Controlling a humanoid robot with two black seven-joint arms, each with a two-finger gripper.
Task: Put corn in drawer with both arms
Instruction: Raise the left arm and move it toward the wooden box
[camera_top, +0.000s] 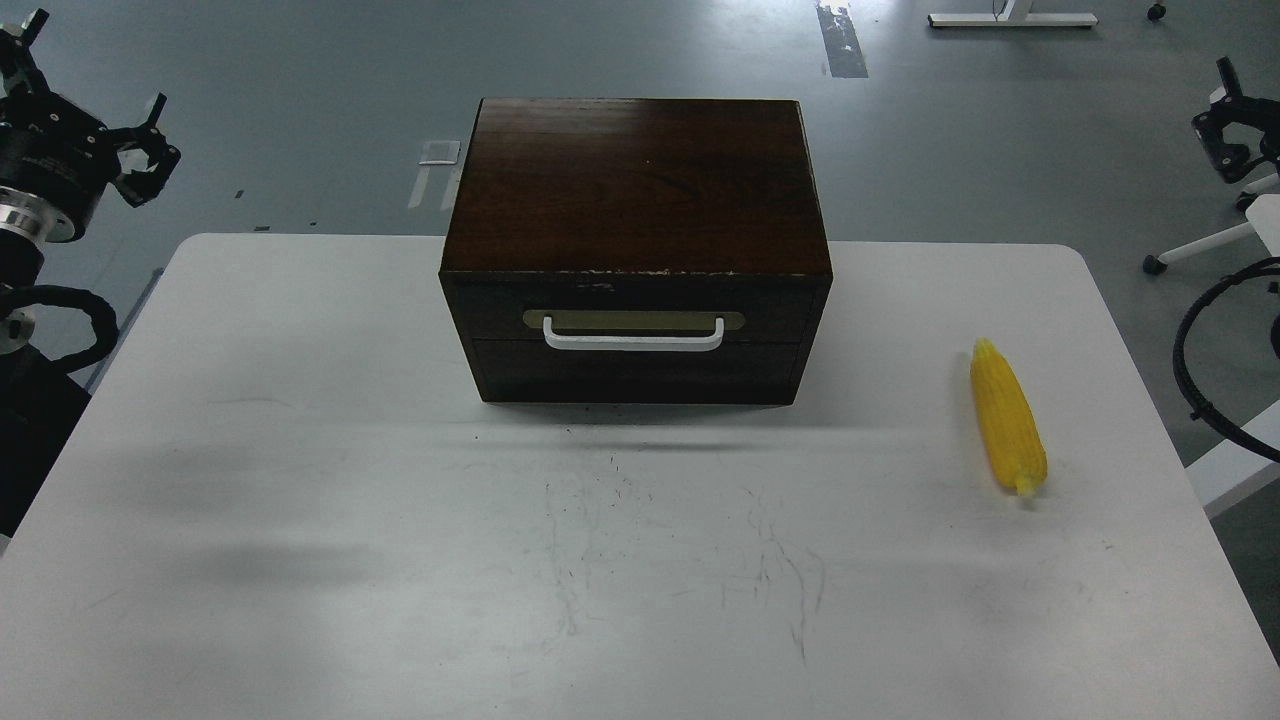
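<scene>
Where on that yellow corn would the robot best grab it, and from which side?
Probably around the thick middle of the corn, coming straight down from above. It lies flat on the white table, running roughly front to back, so the jaws would close across its width. The right gripper is the nearer one.

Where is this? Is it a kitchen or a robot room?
Probably a robot lab or workshop, not a kitchen. There's a bare grey floor with tape marks, a plain white table and rolling furniture legs at the edges.
</scene>
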